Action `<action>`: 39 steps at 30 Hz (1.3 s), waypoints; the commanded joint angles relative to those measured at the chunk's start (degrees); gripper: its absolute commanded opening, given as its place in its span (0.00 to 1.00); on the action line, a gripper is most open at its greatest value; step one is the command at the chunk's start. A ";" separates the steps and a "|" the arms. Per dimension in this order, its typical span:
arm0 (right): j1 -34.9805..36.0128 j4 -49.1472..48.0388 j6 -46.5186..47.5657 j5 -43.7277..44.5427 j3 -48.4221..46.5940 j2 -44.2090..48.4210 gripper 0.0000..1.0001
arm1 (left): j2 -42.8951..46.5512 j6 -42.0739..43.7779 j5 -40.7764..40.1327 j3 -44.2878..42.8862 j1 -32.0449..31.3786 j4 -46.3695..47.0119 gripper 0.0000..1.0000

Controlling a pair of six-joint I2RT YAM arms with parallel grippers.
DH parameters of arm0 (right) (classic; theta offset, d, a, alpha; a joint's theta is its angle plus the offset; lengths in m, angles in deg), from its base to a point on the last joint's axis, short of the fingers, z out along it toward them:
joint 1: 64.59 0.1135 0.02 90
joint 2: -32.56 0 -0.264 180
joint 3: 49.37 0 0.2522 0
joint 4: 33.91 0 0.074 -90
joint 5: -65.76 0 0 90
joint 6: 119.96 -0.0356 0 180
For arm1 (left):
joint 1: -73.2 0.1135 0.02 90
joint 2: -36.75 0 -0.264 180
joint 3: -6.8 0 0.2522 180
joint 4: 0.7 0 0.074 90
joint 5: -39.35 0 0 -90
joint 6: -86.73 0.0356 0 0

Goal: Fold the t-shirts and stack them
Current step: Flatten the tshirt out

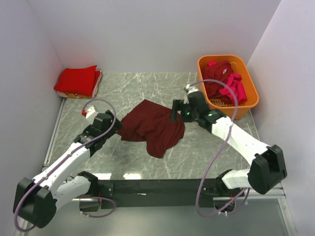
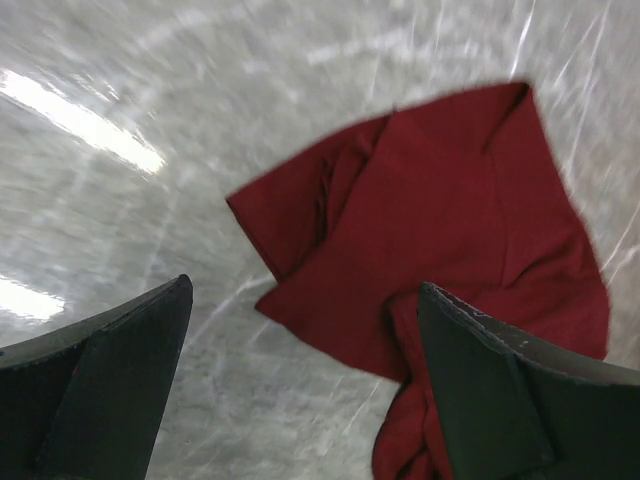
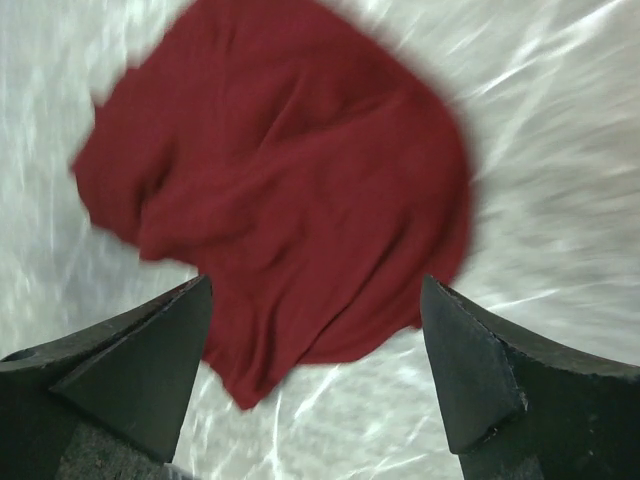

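Maroon t-shirt (image 1: 152, 125) lies crumpled, widest left-to-right, one tail pointing nearward; left gripper (image 2: 305, 288) and right gripper (image 3: 315, 285) gape empty

The left gripper (image 1: 116, 126) hovers at the left edge of the maroon t-shirt (image 1: 152, 125), angled downward, its jaws spread wide. The right gripper (image 1: 174, 113) hangs over the shirt's right edge, jaws likewise wide apart, gripping nothing.

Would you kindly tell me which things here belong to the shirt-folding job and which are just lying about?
Part of the job:
- crumpled maroon t-shirt, mid-table
- folded red t-shirts, far left corner
- red and pink t-shirts, heaped in the orange basket

Just there:
- the orange basket itself, only a container
- marble table
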State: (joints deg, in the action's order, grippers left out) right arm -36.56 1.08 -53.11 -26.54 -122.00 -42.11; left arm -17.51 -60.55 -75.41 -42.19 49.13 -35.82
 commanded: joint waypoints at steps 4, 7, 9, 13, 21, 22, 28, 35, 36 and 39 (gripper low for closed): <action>11.86 -4.00 -3.64 -1.21 4.81 -5.21 0.90 | -6.46 2.87 9.72 2.17 0.08 8.53 0.99; 15.64 -5.58 -6.62 -0.77 6.84 -7.14 0.91 | -10.07 3.05 12.17 2.53 0.26 10.20 0.99; 16.61 -6.99 -7.86 -1.29 8.24 -7.59 0.91 | -12.87 1.82 12.88 2.79 0.43 10.03 0.95; 17.67 -8.14 -10.15 -1.12 10.35 -8.12 0.91 | -16.57 0.33 14.29 4.02 0.70 9.94 0.90; 17.76 -7.17 -10.42 1.08 10.88 -7.68 0.91 | -24.57 1.29 19.47 4.81 0.70 13.36 0.60; 17.67 -7.26 -10.59 1.08 11.14 -7.68 0.91 | -25.36 1.55 20.35 4.64 0.70 14.06 0.54; 17.67 -6.73 -11.03 0.90 11.59 -8.12 0.91 | -25.55 1.82 22.82 5.07 0.70 13.20 0.01; 20.56 -4.19 -9.28 3.78 10.54 -8.29 0.88 | -13.97 2.43 20.10 4.73 0.70 5.47 0.01; 21.36 -3.75 -8.49 4.67 10.27 -8.21 0.88 | -12.81 2.52 19.92 4.38 0.78 3.63 0.01; 24.78 -1.82 -7.08 7.57 8.78 -9.17 0.87 | -9.56 2.70 19.74 3.67 0.70 1.07 0.01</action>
State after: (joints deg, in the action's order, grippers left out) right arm -14.62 -2.72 -62.27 -23.29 -110.92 -50.53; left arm -30.05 -59.44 -54.75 -37.40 49.91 -29.48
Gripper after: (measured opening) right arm 0.873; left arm 0.026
